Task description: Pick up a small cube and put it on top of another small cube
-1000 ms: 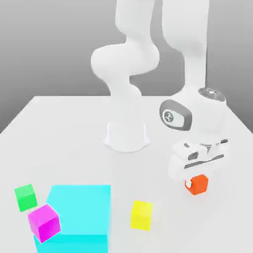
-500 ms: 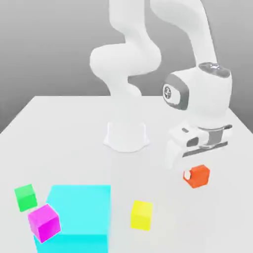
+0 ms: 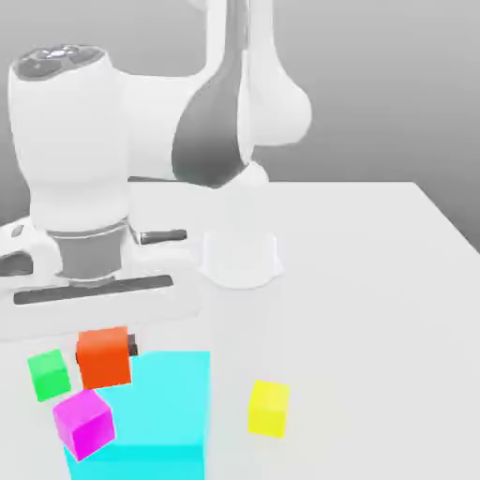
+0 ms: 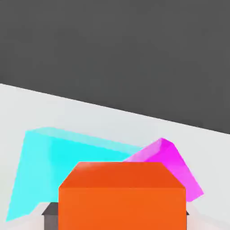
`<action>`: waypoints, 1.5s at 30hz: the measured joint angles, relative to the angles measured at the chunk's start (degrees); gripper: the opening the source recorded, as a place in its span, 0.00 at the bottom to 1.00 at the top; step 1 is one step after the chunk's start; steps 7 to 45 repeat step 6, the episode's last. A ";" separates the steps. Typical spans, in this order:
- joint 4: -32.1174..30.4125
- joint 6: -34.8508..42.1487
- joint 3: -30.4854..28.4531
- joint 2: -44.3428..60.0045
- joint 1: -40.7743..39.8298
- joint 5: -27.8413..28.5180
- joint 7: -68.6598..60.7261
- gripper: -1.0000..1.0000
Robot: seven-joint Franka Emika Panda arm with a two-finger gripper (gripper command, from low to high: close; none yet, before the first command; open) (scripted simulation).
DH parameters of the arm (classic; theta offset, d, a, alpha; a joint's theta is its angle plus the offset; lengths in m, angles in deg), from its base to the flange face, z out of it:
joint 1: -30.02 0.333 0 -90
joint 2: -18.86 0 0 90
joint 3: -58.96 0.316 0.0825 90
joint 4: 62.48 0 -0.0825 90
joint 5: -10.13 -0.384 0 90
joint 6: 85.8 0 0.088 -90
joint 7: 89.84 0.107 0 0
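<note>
While the orange-red cube [image 3: 103,356] was held near the exterior view's right edge of the table [image 3: 375,281] a second ago, it is now carried to the left, clamped in the gripper [image 3: 105,352] and raised beside the green cube [image 3: 48,373], above the magenta cube [image 3: 83,422] and the cyan block [image 3: 159,403]. Transport is judged nearly complete; a descent onto a small cube remains. The yellow cube [image 3: 269,407] is left untouched. A plain white tabletop is seen against a grey backdrop.
</note>
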 joint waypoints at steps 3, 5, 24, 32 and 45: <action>-0.75 -5.17 0.34 4.50 -0.43 -1.24 -1.40 1.00; -0.75 -5.17 0.34 4.50 -0.43 -1.24 -1.40 1.00; -0.75 -5.17 0.34 4.50 -0.43 -1.24 -1.40 1.00; -0.75 -5.17 0.34 4.50 -0.43 -1.24 -1.40 1.00; -0.75 -5.17 0.34 4.50 -0.43 -1.24 -1.40 1.00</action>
